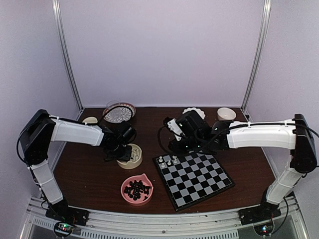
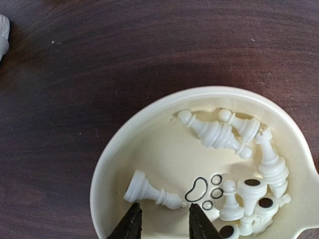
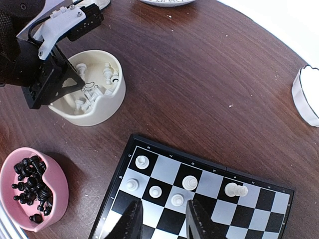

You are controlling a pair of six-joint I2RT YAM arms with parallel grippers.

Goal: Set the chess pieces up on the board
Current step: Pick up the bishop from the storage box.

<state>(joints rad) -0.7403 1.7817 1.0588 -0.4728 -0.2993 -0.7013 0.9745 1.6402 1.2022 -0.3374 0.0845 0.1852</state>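
Observation:
The board [image 1: 197, 178] lies at the front right of the table. Several white chess pieces [image 3: 155, 191] stand in its corner nearest the bowls, and one [image 3: 235, 189] stands a little apart on a black square. My right gripper [image 3: 162, 217] hovers open above that corner, holding nothing. A cream bowl [image 2: 113, 155] holds more white chess pieces [image 2: 249, 194]. My left gripper [image 2: 162, 220] is open inside it, its tips just short of a lying white piece [image 2: 149, 191] and nothing between them. A pink bowl [image 1: 124, 190] holds black pieces [image 3: 32, 184].
At the back stand a patterned glass dish [image 1: 118, 112], a white scalloped dish [image 1: 197, 111], a small cream bowl [image 1: 226, 114] and a small cream object [image 1: 90, 120]. The two arms reach in well apart, the left to the cream bowl and the right over the board.

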